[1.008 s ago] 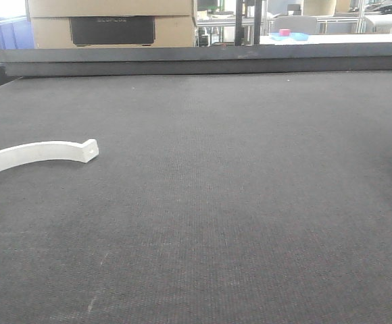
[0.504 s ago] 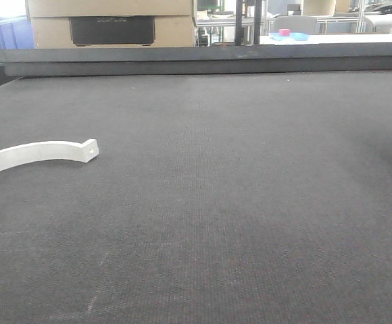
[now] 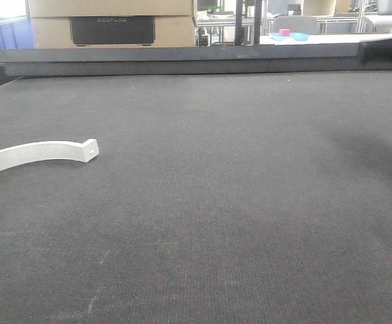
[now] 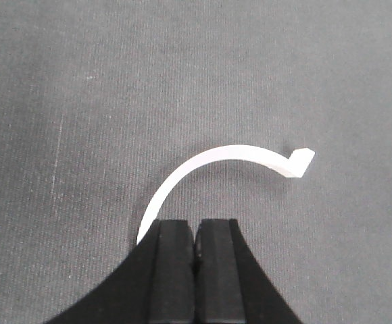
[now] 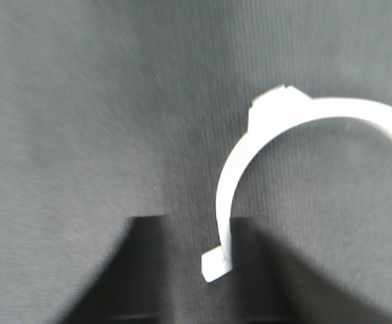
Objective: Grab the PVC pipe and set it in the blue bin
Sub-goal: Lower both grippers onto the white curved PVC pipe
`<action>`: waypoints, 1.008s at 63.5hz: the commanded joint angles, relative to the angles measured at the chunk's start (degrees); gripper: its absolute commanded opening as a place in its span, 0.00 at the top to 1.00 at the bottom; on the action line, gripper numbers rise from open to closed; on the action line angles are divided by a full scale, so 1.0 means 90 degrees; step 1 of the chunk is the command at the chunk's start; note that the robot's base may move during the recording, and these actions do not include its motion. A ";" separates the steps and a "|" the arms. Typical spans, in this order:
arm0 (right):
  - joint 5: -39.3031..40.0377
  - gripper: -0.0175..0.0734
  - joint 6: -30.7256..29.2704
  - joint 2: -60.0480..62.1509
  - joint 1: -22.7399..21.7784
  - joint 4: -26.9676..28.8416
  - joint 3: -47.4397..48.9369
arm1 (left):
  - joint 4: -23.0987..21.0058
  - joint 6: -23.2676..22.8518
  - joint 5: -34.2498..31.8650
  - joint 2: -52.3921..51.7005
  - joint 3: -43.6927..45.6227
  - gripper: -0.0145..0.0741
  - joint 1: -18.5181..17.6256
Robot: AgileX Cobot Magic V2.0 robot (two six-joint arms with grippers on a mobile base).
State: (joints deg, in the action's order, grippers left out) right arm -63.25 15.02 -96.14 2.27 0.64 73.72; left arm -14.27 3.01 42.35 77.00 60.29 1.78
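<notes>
A dark grey, finely woven mat (image 3: 236,202) is spread over the table. The PVC pipe (image 3: 40,150) is seen lying flat on it at the left. It is a slim, matte white strip bent in a gentle arc and ended by a squared tab. In the left wrist view the left gripper (image 4: 196,236) is pressed together, and one end of the pipe is hidden behind its finger. The right gripper (image 5: 197,229) is spread, and a blurred white curved piece (image 5: 224,196) is shown between its fingers.
</notes>
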 commanded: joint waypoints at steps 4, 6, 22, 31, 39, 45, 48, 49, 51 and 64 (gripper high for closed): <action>-0.0099 0.40 0.0060 -0.0247 -0.0034 -0.0130 0.0085 | -0.0064 -0.0020 0.0032 -0.0001 0.0059 0.96 -0.0038; -0.0086 0.39 0.0060 -0.0311 -0.0053 -0.0130 0.0085 | -0.0076 -0.0020 0.0044 -0.0001 0.0059 0.96 -0.0038; 0.0118 0.39 0.0350 -0.0567 -0.0373 -0.0071 0.0085 | -0.0105 -0.0020 0.0042 -0.0001 0.0059 0.96 -0.0038; 0.0220 0.39 0.0377 -0.0802 -0.0424 -0.0012 0.0085 | -0.0115 -0.0020 0.0042 -0.0001 0.0059 0.96 -0.0038; 0.0220 0.43 0.0391 -0.0994 -0.0424 -0.0001 0.0085 | -0.0115 -0.0020 0.0042 -0.0001 0.0059 0.96 -0.0038; 0.0231 0.56 0.0391 -0.1009 -0.0424 -0.0001 0.0085 | -0.0115 -0.0020 0.0042 -0.0001 0.0059 0.96 -0.0038; 0.0244 0.67 0.0391 -0.1009 -0.0424 -0.0001 0.0085 | -0.0115 -0.0020 0.0042 -0.0001 0.0059 0.96 -0.0038; 0.0244 0.70 0.0391 -0.1021 -0.0424 -0.0001 0.0085 | -0.0115 -0.0020 0.0042 -0.0001 0.0059 0.96 -0.0038; 0.0252 0.78 0.0391 -0.1026 -0.0424 -0.0016 0.0085 | -0.0115 -0.0020 0.0042 -0.0001 0.0059 0.96 -0.0038; 0.0272 0.99 0.0090 -0.1014 -0.0424 -0.0161 0.0111 | -0.0113 -0.0083 0.0076 -0.0001 0.0059 0.96 -0.0038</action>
State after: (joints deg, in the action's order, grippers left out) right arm -61.16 18.04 -105.50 -1.23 0.49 74.19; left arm -14.73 3.01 42.95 77.00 60.29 1.78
